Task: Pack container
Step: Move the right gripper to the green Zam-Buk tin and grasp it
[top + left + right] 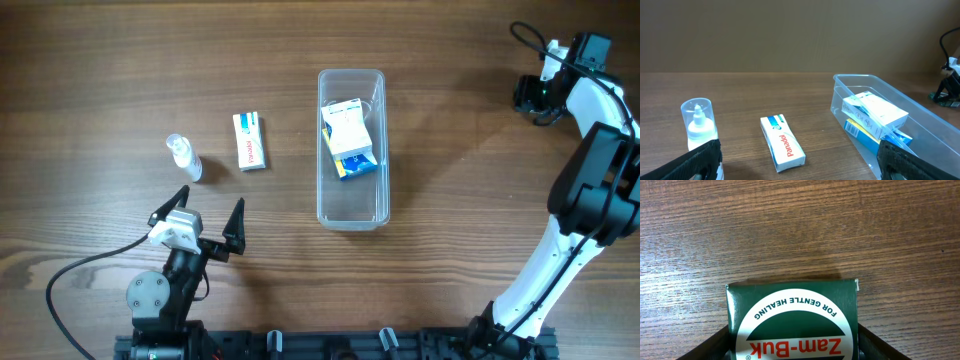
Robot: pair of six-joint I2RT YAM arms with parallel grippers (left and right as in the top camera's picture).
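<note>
The clear plastic container (351, 150) lies in the middle of the table with a white box (347, 124) and a blue box (356, 164) inside; it also shows in the left wrist view (925, 125). A white Panadol box (250, 141) (782, 142) lies left of it. A small white bottle (184, 158) (699, 122) stands further left. My left gripper (208, 218) (800, 162) is open and empty, near the front edge, in front of the Panadol box. My right gripper (535, 95) (792, 345) is at the far right, shut on a green Zam-Buk box (792, 317).
Wood-grain table (100, 80). A black cable (70, 270) runs from the left arm's base along the front left. The right arm's white links (590, 150) stretch along the right edge.
</note>
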